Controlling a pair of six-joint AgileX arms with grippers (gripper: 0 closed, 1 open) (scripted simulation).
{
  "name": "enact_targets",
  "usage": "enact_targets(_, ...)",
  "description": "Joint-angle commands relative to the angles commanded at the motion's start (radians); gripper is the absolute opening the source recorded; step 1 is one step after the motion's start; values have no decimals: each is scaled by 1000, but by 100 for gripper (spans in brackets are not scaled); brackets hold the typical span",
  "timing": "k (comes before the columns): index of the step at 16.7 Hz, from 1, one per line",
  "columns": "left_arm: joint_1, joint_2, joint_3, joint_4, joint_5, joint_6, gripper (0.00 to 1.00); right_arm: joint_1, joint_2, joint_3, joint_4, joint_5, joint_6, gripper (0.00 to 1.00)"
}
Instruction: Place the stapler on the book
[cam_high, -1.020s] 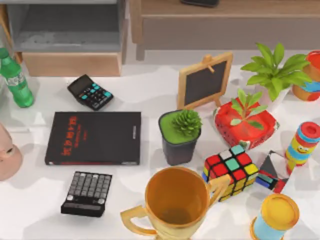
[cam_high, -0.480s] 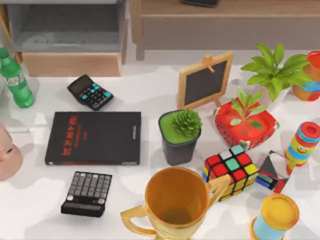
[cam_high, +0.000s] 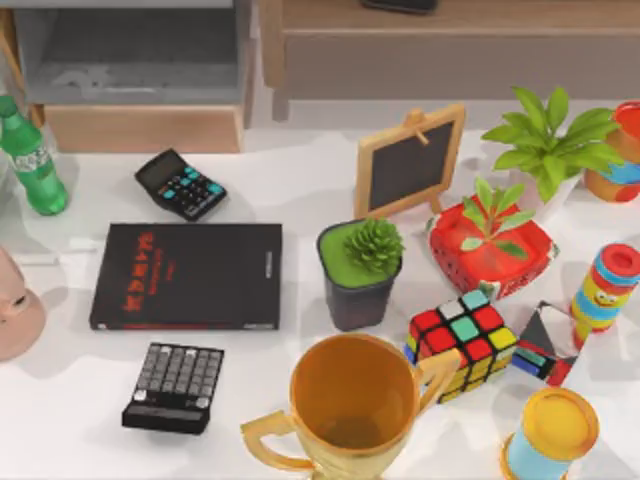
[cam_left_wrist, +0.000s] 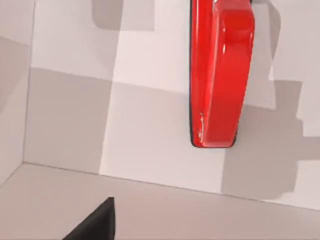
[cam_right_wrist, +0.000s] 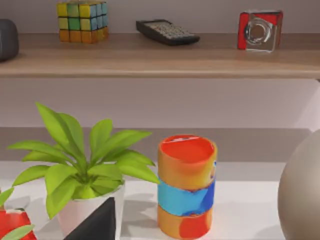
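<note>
Green bottle (cam_high: 30, 155): far left of the table, upright.
Pink rounded object (cam_high: 15, 305): at the left edge, nearer than the bottle.
Book (cam_high: 188, 276): lies flat on the left half of the table, black cover with red characters up; its top is bare.
Far calculator (cam_high: 180, 184): just beyond the book, angled, with coloured keys.
Near calculator (cam_high: 174, 387): just nearer than the book, grey keys.
Stapler (cam_left_wrist: 218, 70): seen by the left wrist camera, bright red, lying on a pale surface; where that surface sits relative to the book, I cannot tell.
Left gripper: a dark finger tip (cam_left_wrist: 95, 224) sits at the edge of the left wrist view, apart from the stapler; whether it is released or clenched I cannot tell.
Gold trophy cup (cam_high: 352, 405): near centre, at the near edge.
Dark pot with succulent (cam_high: 361, 272): centre, right of the book.
Small chalkboard (cam_high: 411, 160): beyond the dark pot, standing on its easel.
Puzzle cube (cam_high: 462, 342): right of the trophy cup.
Strawberry-patterned pot (cam_high: 492, 247): right of centre, holding a small plant.
White pot with leafy plant (cam_right_wrist: 85, 170): far right.
Orange and blue canister (cam_right_wrist: 186, 186): just right of the leafy plant, upright.
Right gripper: a dark finger tip (cam_right_wrist: 97, 222) shows in the right wrist view, in front of the white pot; released or clenched, I cannot tell.
</note>
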Motion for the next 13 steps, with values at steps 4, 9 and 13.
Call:
enact_targets(4,5,53,-68,117,3,3,100,0,0,0,0,0,0,100)
enact_targets(9,-14,151,-93,248,-4,-16,100,0,0,0,0,0,0,100)
enact_targets(13,-15,154,-93,251,-5,-17,100,0,0,0,0,0,0,100)
